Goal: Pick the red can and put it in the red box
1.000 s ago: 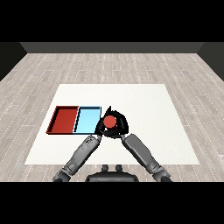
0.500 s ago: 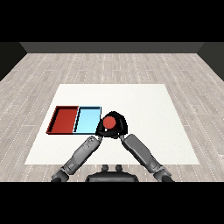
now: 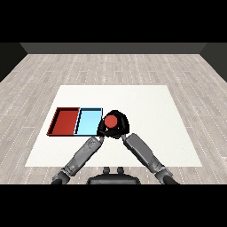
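On the counter (image 3: 146, 102) the red tray (image 3: 65, 120) waits at far left past the blue tray (image 3: 88, 121), while the can (image 3: 111, 120), just right of the blue one, sits with the right hand (image 3: 119, 126) curled round it for carrying over; left hand's fingers I cannot tell

A single head view looks down and forward across the white table (image 3: 146, 102), from its near edge.

One can (image 3: 110, 121), two trays (image 3: 66, 121), seemingly nothing more.
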Robot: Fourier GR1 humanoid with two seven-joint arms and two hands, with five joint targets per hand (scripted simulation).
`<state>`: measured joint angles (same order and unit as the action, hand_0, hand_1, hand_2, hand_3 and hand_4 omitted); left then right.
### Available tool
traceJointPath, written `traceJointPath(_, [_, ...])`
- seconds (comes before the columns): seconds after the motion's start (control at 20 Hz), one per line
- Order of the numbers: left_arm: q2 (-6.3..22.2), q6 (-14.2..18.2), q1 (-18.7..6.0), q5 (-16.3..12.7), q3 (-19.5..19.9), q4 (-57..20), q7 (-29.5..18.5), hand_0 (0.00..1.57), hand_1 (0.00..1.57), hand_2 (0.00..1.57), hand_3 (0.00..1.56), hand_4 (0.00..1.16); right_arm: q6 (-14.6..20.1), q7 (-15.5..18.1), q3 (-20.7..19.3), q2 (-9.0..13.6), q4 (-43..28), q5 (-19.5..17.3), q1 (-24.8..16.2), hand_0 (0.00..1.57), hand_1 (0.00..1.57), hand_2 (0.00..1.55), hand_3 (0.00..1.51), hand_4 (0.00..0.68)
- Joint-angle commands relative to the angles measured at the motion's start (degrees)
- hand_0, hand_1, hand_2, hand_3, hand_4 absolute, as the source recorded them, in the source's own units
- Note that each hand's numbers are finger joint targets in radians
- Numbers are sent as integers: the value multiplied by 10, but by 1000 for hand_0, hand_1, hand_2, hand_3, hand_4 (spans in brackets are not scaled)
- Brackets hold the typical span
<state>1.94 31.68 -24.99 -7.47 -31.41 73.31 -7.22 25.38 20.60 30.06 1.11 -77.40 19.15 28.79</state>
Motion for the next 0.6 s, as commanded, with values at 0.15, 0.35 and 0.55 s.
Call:
traceJointPath(0.15, [-18,39,-25,-2,-24,17,24,1571,1571,1528,1424,885,-11,15,-9,-11,19,7,10,1516,1516,1459,1396,549])
traceJointPath(0.35, [-18,19,-7,-34,-11,-2,-35,1571,1571,1546,1469,1025,-60,19,-24,-11,31,46,9,1402,1402,1408,1370,471])
traceJointPath(0.55, [-19,16,-10,-31,-8,0,-33,1571,1571,1569,1491,1140,-37,4,2,-11,-26,2,-19,0,0,0,0,0])
